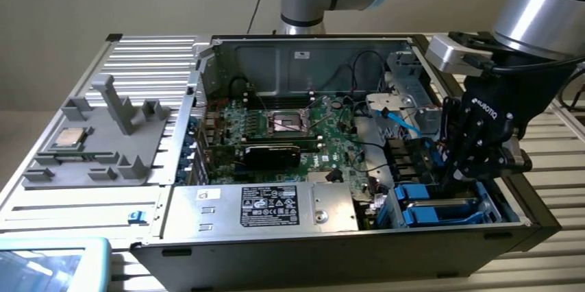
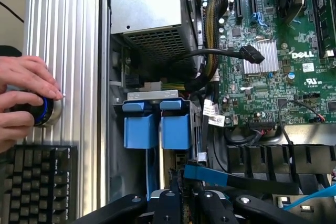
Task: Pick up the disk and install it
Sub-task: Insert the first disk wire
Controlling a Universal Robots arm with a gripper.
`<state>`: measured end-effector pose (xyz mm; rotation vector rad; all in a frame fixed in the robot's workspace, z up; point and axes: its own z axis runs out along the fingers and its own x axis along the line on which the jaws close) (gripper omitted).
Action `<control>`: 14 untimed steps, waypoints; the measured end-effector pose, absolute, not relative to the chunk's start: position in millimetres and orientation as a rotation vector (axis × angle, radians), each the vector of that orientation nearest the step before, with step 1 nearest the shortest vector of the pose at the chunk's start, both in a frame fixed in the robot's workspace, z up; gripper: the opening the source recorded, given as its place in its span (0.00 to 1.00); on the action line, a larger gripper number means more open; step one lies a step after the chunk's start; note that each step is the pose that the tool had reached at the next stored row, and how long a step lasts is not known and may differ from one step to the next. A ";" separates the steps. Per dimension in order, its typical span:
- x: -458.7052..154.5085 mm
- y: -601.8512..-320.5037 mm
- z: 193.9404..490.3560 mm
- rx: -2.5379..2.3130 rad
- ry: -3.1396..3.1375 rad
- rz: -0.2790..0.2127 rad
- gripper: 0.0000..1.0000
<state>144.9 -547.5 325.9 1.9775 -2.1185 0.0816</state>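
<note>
Snagging the blue cable (image 2: 236,178) is looking like the likeliest trouble, since it is lying just beside the hand (image 1: 451,184). A skewed push could also be jamming the disk (image 1: 439,211) on its blue rails. The arm is reaching steeply down into the case (image 1: 320,254) at about four o'clock in the exterior view, over the disk sitting there. The hand is standing nearly shut, but I cannot tell whether it is gripping anything.

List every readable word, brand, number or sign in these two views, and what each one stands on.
"DELL": on the green motherboard, wrist view.
"ROBOTIQ": on the black side of the gripper, exterior view.
Black label on the silver box: print too small to read.
White stickers on the motherboard: too small to read.
Keyboard key legends: unreadable.
</note>
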 end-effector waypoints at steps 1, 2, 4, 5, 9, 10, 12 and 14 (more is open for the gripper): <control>144.9 -547.4 325.8 1.977 -2.119 0.082 0.17; 145.3 -547.4 325.7 1.976 -2.120 0.082 0.17; 146.2 -547.5 325.6 1.975 -2.121 0.081 0.17; 146.4 -547.7 325.5 1.974 -2.122 0.081 0.17; 146.5 -548.0 325.1 1.973 -2.123 0.081 0.17; 146.5 -548.1 324.9 1.973 -2.123 0.082 0.17; 146.4 -548.2 324.7 1.972 -2.125 0.082 0.17; 146.3 -548.2 324.4 1.972 -2.126 0.083 0.17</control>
